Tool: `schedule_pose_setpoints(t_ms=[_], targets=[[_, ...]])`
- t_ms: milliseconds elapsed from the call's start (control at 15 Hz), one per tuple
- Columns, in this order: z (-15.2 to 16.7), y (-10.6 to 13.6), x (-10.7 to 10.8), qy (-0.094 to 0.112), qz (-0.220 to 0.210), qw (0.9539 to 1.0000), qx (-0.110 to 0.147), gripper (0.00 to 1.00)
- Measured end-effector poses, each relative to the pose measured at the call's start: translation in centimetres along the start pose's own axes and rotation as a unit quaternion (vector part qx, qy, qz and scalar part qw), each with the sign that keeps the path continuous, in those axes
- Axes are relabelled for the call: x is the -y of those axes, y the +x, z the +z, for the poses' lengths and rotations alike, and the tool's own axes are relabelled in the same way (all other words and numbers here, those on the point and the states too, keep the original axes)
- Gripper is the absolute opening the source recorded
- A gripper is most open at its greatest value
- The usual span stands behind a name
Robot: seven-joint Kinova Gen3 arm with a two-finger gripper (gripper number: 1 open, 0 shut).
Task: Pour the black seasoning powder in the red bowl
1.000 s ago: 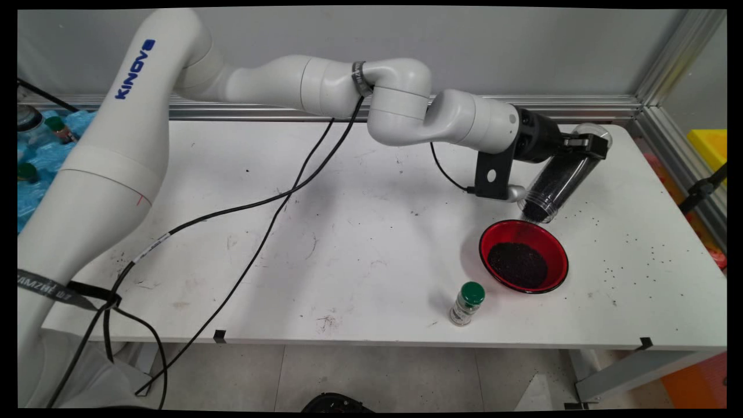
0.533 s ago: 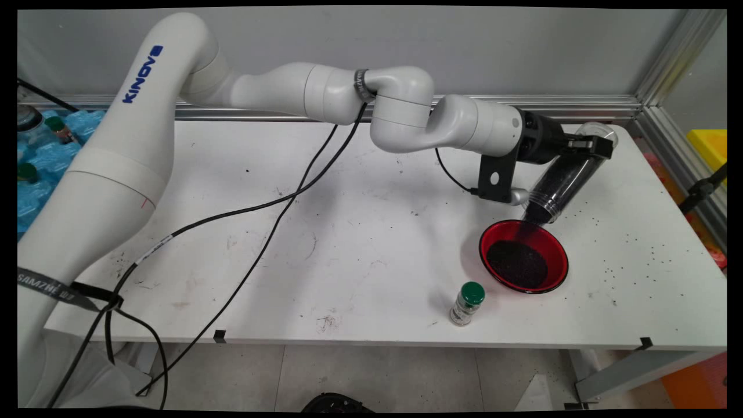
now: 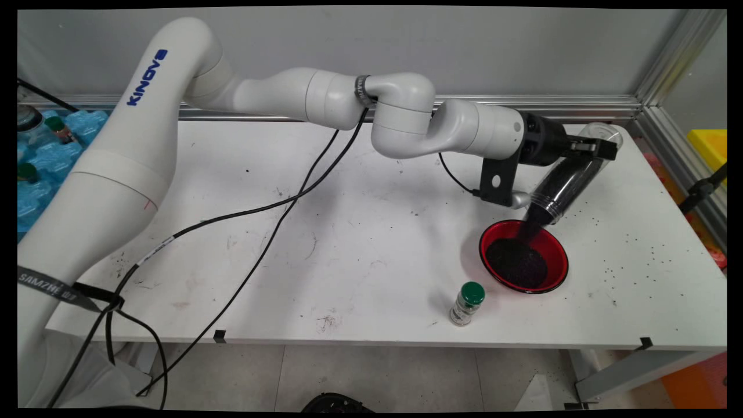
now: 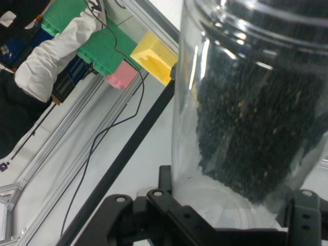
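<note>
Now gripper (image 3: 589, 148) jaws pinch clear jar (image 3: 566, 180) tilted mouth-down over red bowl (image 3: 556, 251), so dark grains fall into it; green-capped bottle (image 3: 467, 303) stands near the bowl, bench (image 3: 348, 261) speckled with strays

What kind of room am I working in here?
Likely a robotics lab test cell: a scuffed white table fenced by an aluminium rail frame, with the pincer tipping a clear jar of dark grains into a red bowl.
</note>
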Motion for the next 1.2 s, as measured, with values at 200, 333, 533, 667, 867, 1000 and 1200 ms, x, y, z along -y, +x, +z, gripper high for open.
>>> schedule_pose_setpoints(t_ms=[200, 333, 533, 667, 867, 1000, 1200], targets=[[-0.02, 0.14, 0.1, 0.003, 0.004, 1.0, 0.003, 0.0], [-0.02, 0.23, 0.12, 0.004, 0.006, 1.0, 0.005, 0.0], [-0.03, 0.32, 0.11, 0.005, 0.009, 0.9999, 0.006, 0.0], [-0.03, 0.36, 0.1, 0.006, 0.01, 0.9999, 0.008, 0.0], [-0.02, 0.43, 0.11, 0.007, 0.012, 0.9999, 0.009, 0.0], [-0.05, 0.5, 0.18, 0.008, 0.014, 0.9998, 0.01, 0.0], [-0.13, 0.62, 0.27, 0.01, 0.015, 0.9998, 0.01, 0.0]])
